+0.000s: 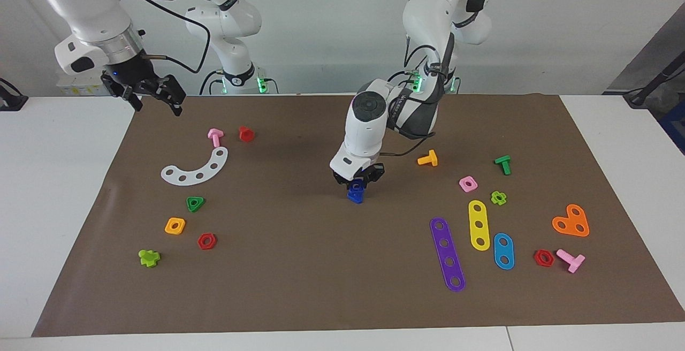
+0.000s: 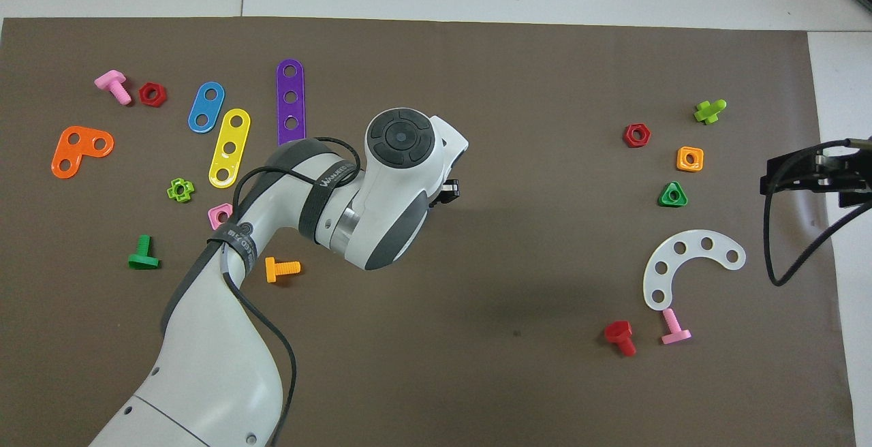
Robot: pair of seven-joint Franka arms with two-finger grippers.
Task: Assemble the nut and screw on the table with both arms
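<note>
Your left gripper [image 1: 357, 181] clamped on nut [image 1: 358, 185], low over mat's middle. Screw [image 1: 355, 196] directly beneath, head on table [image 1: 64, 190], shaft apparently up into nut. Right gripper [image 1: 155, 94] waits over table's right-arm end, fingers spread, holding nothing. Left arm does this one.

Purple strip [image 1: 447, 253], yellow strip [image 1: 479, 224] and orange heart plate [image 1: 571, 221] toward the left arm's end; white arc [image 1: 196, 168] toward the right arm's.
</note>
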